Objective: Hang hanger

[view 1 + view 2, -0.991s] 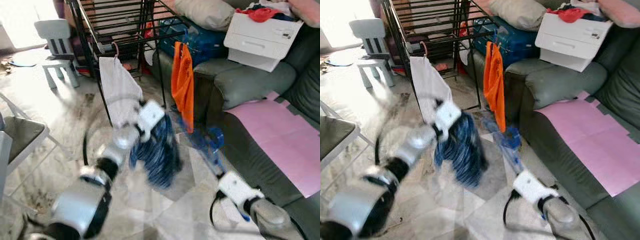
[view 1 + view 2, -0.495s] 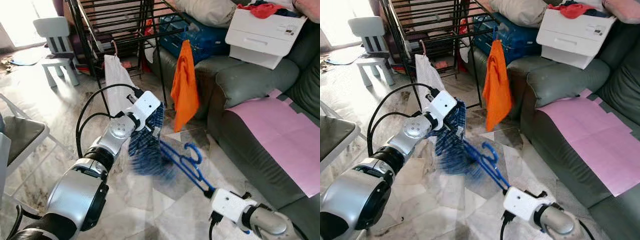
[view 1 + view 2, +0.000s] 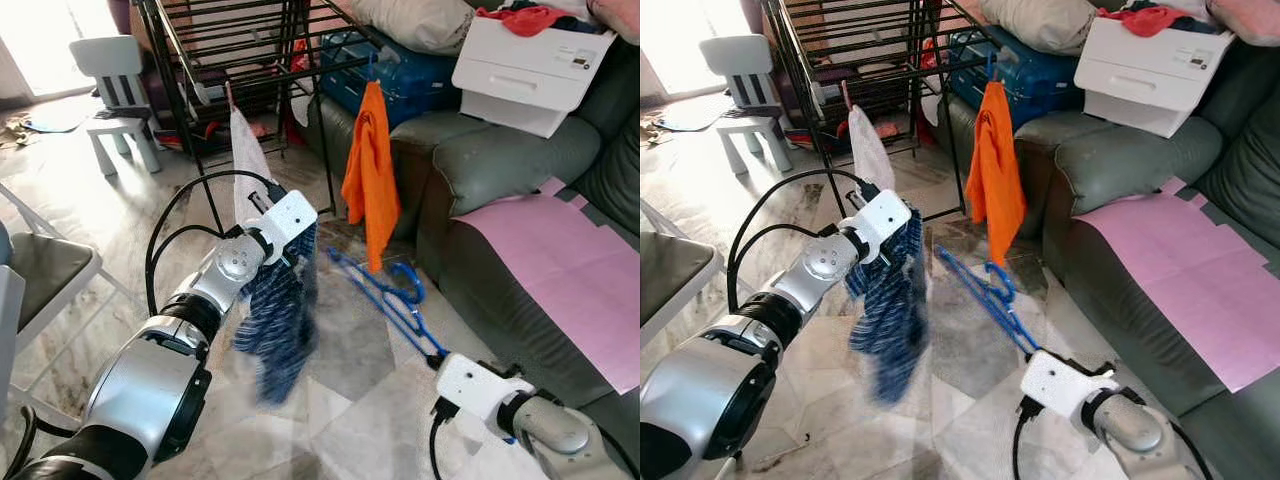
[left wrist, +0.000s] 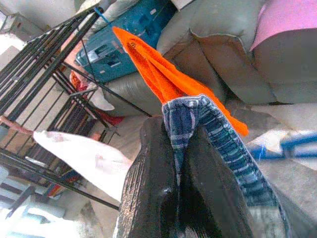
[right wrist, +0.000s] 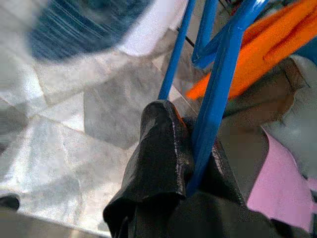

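My right gripper point(image 3: 440, 352) is shut on a blue plastic hanger point(image 3: 385, 295), which slants up from the gripper with its hook toward the orange cloth. The wrist view shows the hanger's bar point(image 5: 218, 79) pinched between the black fingers point(image 5: 163, 148). A blue striped garment point(image 3: 278, 325) dangles limp above the floor from my left gripper point(image 3: 300, 252), which is shut on its top edge point(image 4: 190, 119). Behind stands the black drying rack point(image 3: 235, 60), with an orange cloth point(image 3: 370, 170) and a white cloth point(image 3: 247, 150) hanging from it.
A grey sofa point(image 3: 520, 170) with a pink sheet point(image 3: 560, 270) fills the right side; a white box point(image 3: 525, 65) sits on its arm. A small white chair point(image 3: 115, 90) stands far left and a grey seat point(image 3: 45, 270) at the near left. The floor is pale tile point(image 3: 350, 390).
The hanger has come out of the striped garment and swung right toward the sofa. The garment now hangs free from the left gripper, shifted slightly left.
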Controlling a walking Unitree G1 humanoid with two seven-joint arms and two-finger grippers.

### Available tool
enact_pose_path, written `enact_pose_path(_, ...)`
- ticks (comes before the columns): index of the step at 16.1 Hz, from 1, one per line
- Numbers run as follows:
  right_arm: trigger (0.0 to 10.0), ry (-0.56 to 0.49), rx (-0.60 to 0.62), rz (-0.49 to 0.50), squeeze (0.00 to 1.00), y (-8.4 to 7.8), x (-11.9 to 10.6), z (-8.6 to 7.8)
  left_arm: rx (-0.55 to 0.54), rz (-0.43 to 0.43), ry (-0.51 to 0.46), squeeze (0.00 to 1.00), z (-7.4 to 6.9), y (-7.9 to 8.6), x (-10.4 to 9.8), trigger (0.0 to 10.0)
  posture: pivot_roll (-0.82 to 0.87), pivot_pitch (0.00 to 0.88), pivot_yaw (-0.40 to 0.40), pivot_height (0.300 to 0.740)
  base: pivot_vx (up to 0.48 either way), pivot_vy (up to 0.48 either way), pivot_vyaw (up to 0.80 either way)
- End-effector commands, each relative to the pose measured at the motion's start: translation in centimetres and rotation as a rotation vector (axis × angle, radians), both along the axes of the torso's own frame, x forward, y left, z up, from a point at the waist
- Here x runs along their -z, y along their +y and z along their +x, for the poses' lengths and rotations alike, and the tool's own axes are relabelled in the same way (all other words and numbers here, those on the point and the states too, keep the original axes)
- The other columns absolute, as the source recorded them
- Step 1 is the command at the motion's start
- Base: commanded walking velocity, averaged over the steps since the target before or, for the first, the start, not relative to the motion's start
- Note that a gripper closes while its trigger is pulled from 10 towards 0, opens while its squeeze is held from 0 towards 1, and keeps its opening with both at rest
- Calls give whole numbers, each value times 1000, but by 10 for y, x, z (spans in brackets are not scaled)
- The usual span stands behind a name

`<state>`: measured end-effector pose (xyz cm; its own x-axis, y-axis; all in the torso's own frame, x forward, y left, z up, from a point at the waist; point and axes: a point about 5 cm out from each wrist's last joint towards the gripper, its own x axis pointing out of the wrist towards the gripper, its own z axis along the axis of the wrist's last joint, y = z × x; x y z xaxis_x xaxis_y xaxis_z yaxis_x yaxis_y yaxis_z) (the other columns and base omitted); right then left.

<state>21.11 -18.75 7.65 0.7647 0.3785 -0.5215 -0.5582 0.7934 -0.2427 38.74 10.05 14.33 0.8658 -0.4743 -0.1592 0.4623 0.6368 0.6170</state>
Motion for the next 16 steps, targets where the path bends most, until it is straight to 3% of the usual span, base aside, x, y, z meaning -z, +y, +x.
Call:
enact_pose_path(1, 10000, 7, -51, 20, 0, 7, -4, -3, -12, 20, -11, 0, 3, 3, -5, 10000, -45, 0, 68, 740, 0, 0, 0)
enact_pose_path(4, 10000, 34, -105, 26, 0, 14, -6, -10, -21, 29, -4, 0, 3, 5, -3, 10000, -50, 0, 69, 740, 0, 0, 0)
enact_pose_path(8, 10000, 68, -90, 5, 0, 6, 1, -15, 37, -40, 10, 0, 1, -1, -5, 10000, -52, 0, 66, 740, 0, 0, 0)
enact_pose_path(11, 10000, 78, -90, -6, 0, 5, 1, -16, 9, -27, 3, 0, 2, 4, -5, 10000, -50, 0, 65, 740, 0, 0, 0)
enact_pose_path(13, 10000, 37, -37, -72, 0, -6, 3, -11, -29, -4, 0, 0, 3, 10, -4, 10000, -51, 0, 65, 740, 0, 0, 0)
enact_pose_path(14, 10000, -1, 47, -105, 0, -19, 2, -4, -39, -1, 4, 0, 3, 12, -3, 10000, -51, 0, 66, 740, 0, 0, 0)
enact_pose_path(16, 10000, -6, 31, -43, 0, -18, -7, -6, -55, 13, 8, 0, 3, 15, -1, 10000, -53, 0, 67, 740, 0, 0, 0)
